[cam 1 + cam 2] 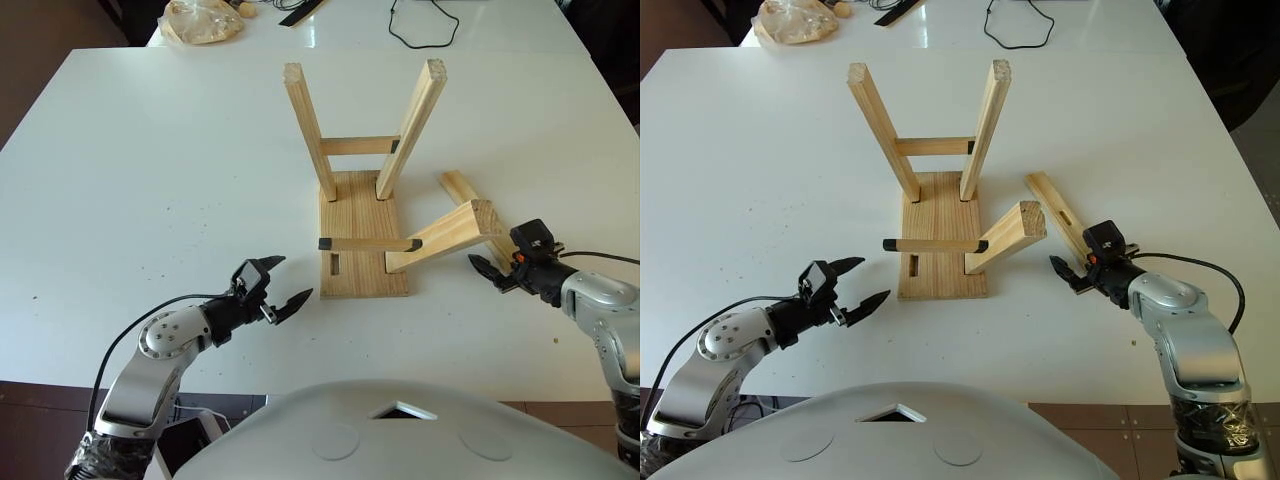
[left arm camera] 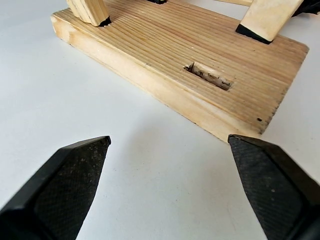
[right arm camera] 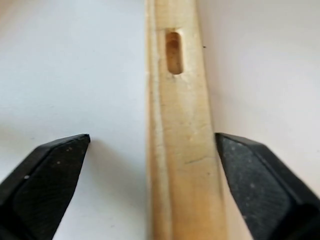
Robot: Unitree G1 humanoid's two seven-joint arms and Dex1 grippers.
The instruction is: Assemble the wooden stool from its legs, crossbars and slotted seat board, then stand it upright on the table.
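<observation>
Stool seat board (image 1: 365, 272) lying flat on table (image 1: 150, 150), two legs (image 1: 310, 130) standing at far end, third leg (image 1: 445, 238) tilting at near-right corner.
Left wrist: left gripper (image 2: 169, 138) hovering spread-open, facing board's vacant slot (image 2: 210, 76).
Right wrist: right gripper (image 3: 152, 136) gaping astride loose leg (image 3: 180, 165) lying on table.

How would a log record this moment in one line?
seat board: flat, two legs upright | third leg: leaning | fourth leg: lying loose | left tool: open | right tool: open, straddling fourth leg
</observation>
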